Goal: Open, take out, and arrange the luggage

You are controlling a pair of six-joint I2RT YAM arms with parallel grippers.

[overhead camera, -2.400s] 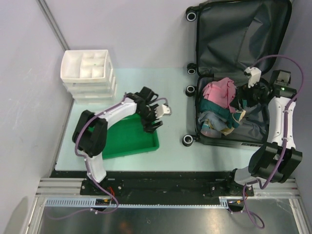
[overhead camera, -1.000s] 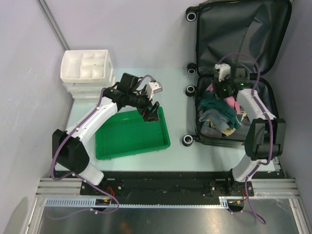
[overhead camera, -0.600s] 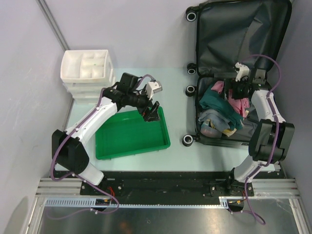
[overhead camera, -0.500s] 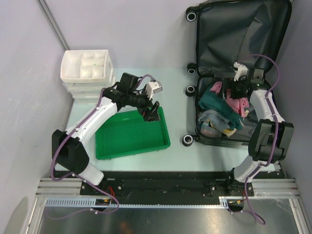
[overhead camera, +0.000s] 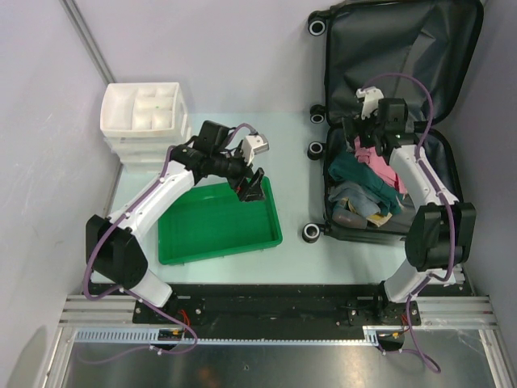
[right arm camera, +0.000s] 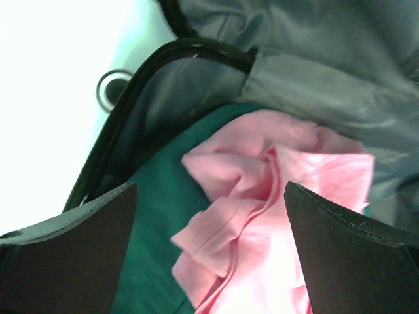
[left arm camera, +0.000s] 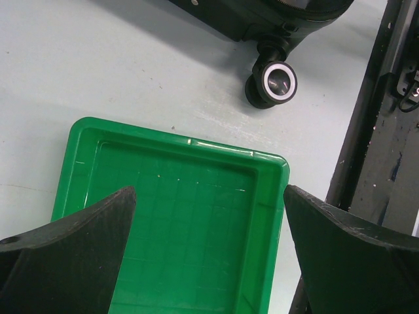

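The luggage (overhead camera: 404, 48) lies open at the right, its lid with dark grey lining leaning on the back wall. Its lower half holds a pink garment (overhead camera: 376, 155) on a teal one (overhead camera: 347, 168), with other clothes nearer the front. My right gripper (overhead camera: 365, 139) is open just above the pink garment (right arm camera: 288, 216), jaws wide apart on either side of its folds; I see no grip on it. The teal cloth (right arm camera: 157, 222) lies to its left. My left gripper (overhead camera: 254, 187) is open and empty over the far right corner of the green tray (overhead camera: 214, 234).
The green tray (left arm camera: 190, 140) is empty; one luggage wheel (left arm camera: 275, 78) stands just beyond it. A white compartmented drawer box (overhead camera: 145, 121) stands at the back left. The black rail (left arm camera: 386, 131) runs along the table's near edge.
My right gripper has swung left along the luggage's hinge side and now sits over the pink garment. The left arm and tray have not moved in the last second.
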